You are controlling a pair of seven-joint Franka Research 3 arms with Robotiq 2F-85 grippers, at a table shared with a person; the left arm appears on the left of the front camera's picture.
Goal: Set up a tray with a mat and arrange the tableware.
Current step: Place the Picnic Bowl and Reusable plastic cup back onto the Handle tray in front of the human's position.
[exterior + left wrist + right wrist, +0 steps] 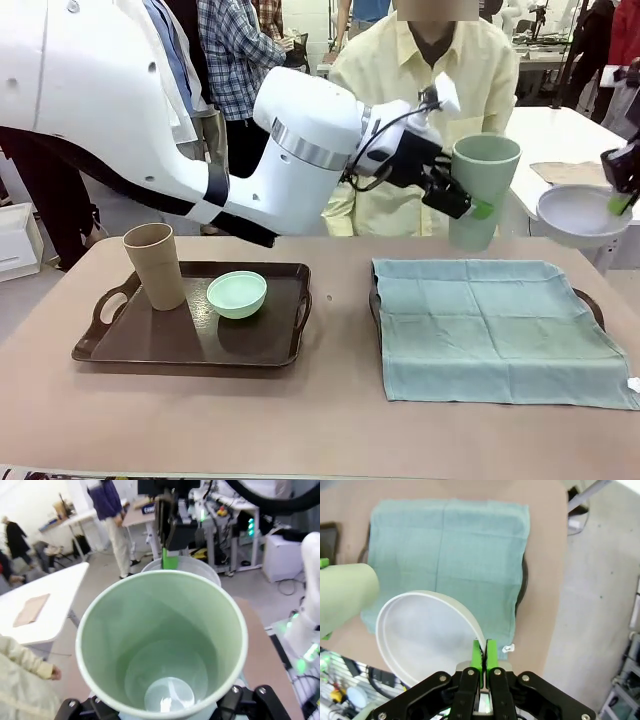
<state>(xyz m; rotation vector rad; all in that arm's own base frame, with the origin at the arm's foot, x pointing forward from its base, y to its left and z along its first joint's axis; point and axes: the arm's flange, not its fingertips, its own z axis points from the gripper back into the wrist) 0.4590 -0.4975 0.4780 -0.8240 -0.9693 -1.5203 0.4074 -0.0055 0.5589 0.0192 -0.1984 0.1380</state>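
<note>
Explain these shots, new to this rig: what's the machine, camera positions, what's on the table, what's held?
Two white robot arms share a table with a person. The front view looks across from between the arms; the other two cameras sit on the wrists, looking along the fingers. On the table: a tray with a tan cup and mint bowl, and a second tray under a mat. The left gripper holds a green cup aloft; the right gripper pinches the rim of a white bowl.

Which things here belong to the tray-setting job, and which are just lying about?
Job: tan cup, mint bowl, brown tray, green cup, white bowl, mat, second tray under it.
Lying about: side table, brown sheet on it, white box.
</note>
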